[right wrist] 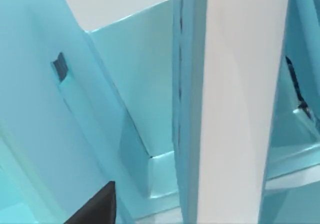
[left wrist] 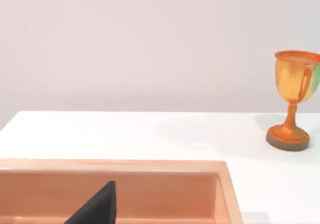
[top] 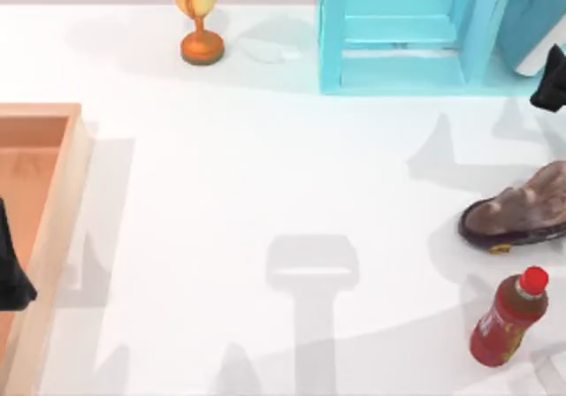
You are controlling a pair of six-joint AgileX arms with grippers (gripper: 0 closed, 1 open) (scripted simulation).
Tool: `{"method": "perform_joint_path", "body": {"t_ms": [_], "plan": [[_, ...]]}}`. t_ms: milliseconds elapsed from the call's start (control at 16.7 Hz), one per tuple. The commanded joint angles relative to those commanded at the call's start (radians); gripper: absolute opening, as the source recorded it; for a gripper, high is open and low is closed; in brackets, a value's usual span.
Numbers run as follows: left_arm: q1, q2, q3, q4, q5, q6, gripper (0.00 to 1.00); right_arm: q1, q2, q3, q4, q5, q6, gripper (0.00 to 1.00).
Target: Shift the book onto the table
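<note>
Book: While our right gripper (top: 550, 82) works at the desk's far right corner, the book (top: 539, 16) stands tilted in the right compartment of the cyan shelf unit (top: 398, 34), not yet lying on the desk (top: 265, 193); in the right wrist view its white page edges (right wrist: 240, 104) rise close ahead, which suggests a grip on it.
Right gripper state: we cannot tell whether it is spread or pinching the book; 1 dark fingertip (right wrist: 97, 206) shows.
Left arm: parked over the wooden tray (top: 62, 201) at the left, its gripper (top: 11, 263) state unreadable.
Cut off: the book and right gripper run past the top view's edge.
Bystanders: trophy (top: 199, 16), shoe (top: 522, 206), bottle (top: 511, 318).
</note>
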Motion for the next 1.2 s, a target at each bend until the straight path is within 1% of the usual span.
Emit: {"method": "perform_joint_path", "body": {"t_ms": [360, 480, 660, 960, 1200], "plan": [[0.000, 0.000, 0.000, 0.000, 0.000, 0.000, 1.00, 0.004, 0.001, -0.001, -0.001, 0.000, 0.000, 1.00], [0.000, 0.000, 0.000, 0.000, 0.000, 0.000, 1.00, -0.001, 0.001, 0.029, -0.025, -0.002, 0.001, 1.00], [0.000, 0.000, 0.000, 0.000, 0.000, 0.000, 1.00, -0.007, 0.025, 0.124, -0.095, -0.006, 0.001, 1.00], [0.000, 0.000, 0.000, 0.000, 0.000, 0.000, 1.00, 0.003, 0.125, 0.342, -0.216, 0.005, 0.000, 1.00], [0.000, 0.000, 0.000, 0.000, 0.000, 0.000, 1.00, 0.016, 0.196, 0.466, -0.270, 0.018, -0.001, 1.00]]}}
